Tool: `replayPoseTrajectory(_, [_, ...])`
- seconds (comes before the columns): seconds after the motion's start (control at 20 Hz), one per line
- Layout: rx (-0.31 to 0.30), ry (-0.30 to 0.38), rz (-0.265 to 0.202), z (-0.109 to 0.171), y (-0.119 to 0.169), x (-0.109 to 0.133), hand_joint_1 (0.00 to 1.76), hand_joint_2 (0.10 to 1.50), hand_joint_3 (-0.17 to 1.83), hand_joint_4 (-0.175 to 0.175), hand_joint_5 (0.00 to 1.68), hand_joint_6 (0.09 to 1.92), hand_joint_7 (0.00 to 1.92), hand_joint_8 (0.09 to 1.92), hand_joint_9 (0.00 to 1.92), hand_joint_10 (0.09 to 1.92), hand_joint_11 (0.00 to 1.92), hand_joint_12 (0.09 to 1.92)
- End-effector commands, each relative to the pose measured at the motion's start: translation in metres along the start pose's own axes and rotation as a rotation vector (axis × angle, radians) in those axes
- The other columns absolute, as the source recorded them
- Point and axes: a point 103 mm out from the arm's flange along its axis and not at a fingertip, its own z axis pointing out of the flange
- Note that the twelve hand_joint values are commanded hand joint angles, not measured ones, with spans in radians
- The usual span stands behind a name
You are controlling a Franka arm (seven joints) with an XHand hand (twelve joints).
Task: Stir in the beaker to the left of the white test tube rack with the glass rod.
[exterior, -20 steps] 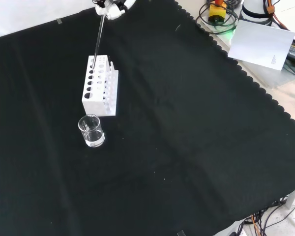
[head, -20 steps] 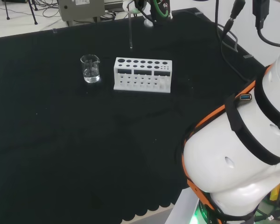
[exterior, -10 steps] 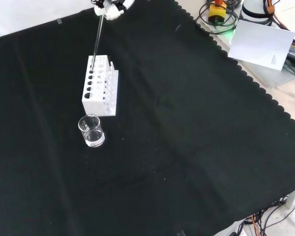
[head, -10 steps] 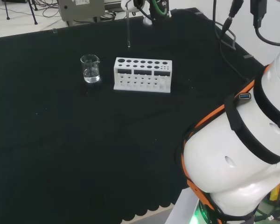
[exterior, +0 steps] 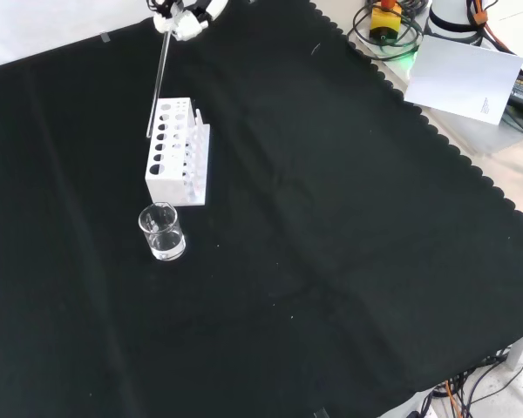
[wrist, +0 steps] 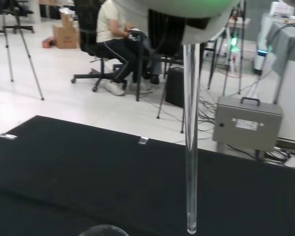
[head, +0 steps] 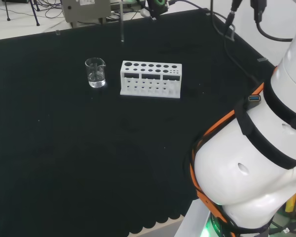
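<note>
- Fingers of the black and white hand (exterior: 185, 15) pinch the top of the thin clear glass rod (exterior: 159, 80), which hangs above the black cloth (exterior: 331, 261).
- In the front view its tip lies beside the white test tube rack (exterior: 179, 152).
- The small clear glass beaker (head: 95, 72) stands left of the rack in the head view, apart from the rod.

1. Big white rounded arm links (head: 246, 163), glossy shell, at the right of the head view.
2. Orange trim strip (head: 222, 123) curves along a seam between links.
3. Black band (head: 281, 143) wraps the upper link.
4. Small blue-faced port (head: 255, 98) set near the band.
5. Black cables (head: 237, 19) run down at the far right.
6. Black and white hand (exterior: 181, 17), small at the far edge of the front view.
</note>
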Motion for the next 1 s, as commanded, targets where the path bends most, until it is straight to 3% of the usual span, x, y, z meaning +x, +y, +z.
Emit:
replayPoseTrajectory(0.05, [0.0, 0.042, -0.095, 0.01, 0.02, 0.026, 1.31, 0.77, 0.52, -0.175, 1.19, 0.46, 1.22, 1.0, 1.76, 0.5, 1.46, 1.01])
replayPoseTrajectory(0.5, [-0.001, 0.097, -0.172, 0.025, 0.037, 0.051, 1.31, 0.78, 0.51, -0.175, 1.19, 0.45, 1.22, 1.0, 1.76, 0.5, 1.46, 1.01])
replayPoseTrajectory(1.0, [0.019, 0.136, -0.225, 0.054, 0.057, 0.059, 1.31, 0.78, 0.5, -0.175, 1.19, 0.45, 1.22, 1.01, 1.76, 0.51, 1.46, 1.01])
